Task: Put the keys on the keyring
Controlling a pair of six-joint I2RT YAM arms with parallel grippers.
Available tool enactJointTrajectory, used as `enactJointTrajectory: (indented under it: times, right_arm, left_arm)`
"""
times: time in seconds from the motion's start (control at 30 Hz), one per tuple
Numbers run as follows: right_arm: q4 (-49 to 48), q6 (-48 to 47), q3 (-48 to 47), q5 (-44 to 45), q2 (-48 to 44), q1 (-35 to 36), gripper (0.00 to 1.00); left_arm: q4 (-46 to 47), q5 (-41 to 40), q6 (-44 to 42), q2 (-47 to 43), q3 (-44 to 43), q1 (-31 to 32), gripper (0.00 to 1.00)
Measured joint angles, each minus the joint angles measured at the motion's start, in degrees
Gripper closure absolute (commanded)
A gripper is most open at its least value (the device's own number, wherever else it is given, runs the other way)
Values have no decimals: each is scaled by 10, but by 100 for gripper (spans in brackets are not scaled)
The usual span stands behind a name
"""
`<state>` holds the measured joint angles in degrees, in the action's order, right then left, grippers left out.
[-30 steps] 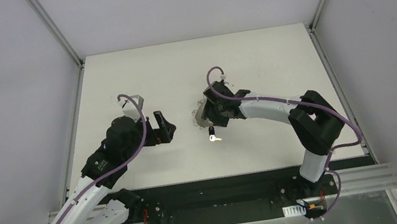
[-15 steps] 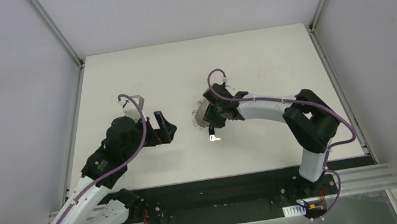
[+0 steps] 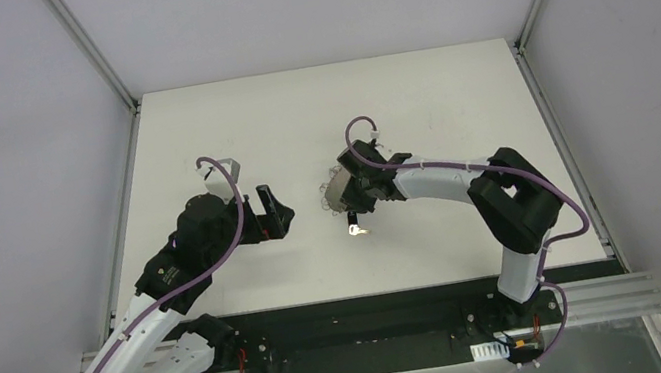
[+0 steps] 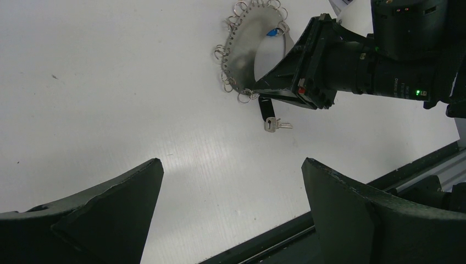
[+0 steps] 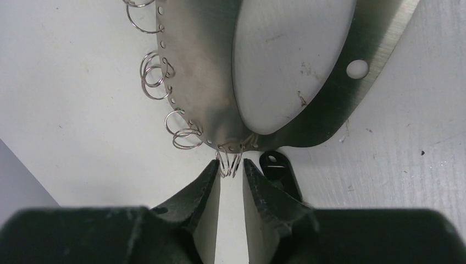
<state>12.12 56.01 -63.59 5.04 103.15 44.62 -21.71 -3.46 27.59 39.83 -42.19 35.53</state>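
The keyring (image 5: 203, 82) is a curved silver metal plate, its edge fringed with small wire rings (image 5: 156, 74). It lies mid-table (image 3: 336, 192). My right gripper (image 5: 232, 168) has its tips nearly together on two small rings at the plate's near edge. A black-headed key (image 5: 277, 168) lies on the table just right of the right finger, and it also shows in the left wrist view (image 4: 266, 107). A blue key head (image 4: 271, 33) shows at the keyring's far side. My left gripper (image 4: 231, 162) is wide open and holds nothing, left of the keyring (image 3: 278, 209).
The white table (image 3: 435, 108) has a black rail (image 3: 368, 312) along its near edge, between the arm bases. Metal frame posts (image 3: 91, 54) rise at the back corners. Grey walls enclose the sides.
My right gripper's jaws have narrowed onto the keyring's small rings, and its arm has shifted slightly. The left arm and the black-headed key have not moved.
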Motion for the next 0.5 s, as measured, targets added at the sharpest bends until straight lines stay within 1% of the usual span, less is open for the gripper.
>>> enactJointTrajectory:
  times: [0.13,0.23,0.33,0.43,0.5]
  right_arm:
    - [0,1,0,0,0,0,77]
    - [-1,2,0,-1,3,-1,80]
    - [-4,2,0,-3,8,-2,86]
    - [-4,3,0,-4,9,-2,98]
    - [-4,4,0,-4,9,-3,100]
  left_arm:
    - [0,0,0,0,0,0,0]
    - [0,0,0,0,0,0,0]
    - [0,0,0,0,1,0,0]
    - [0,0,0,0,3,0,0]
    - [0,0,0,0,3,0,0]
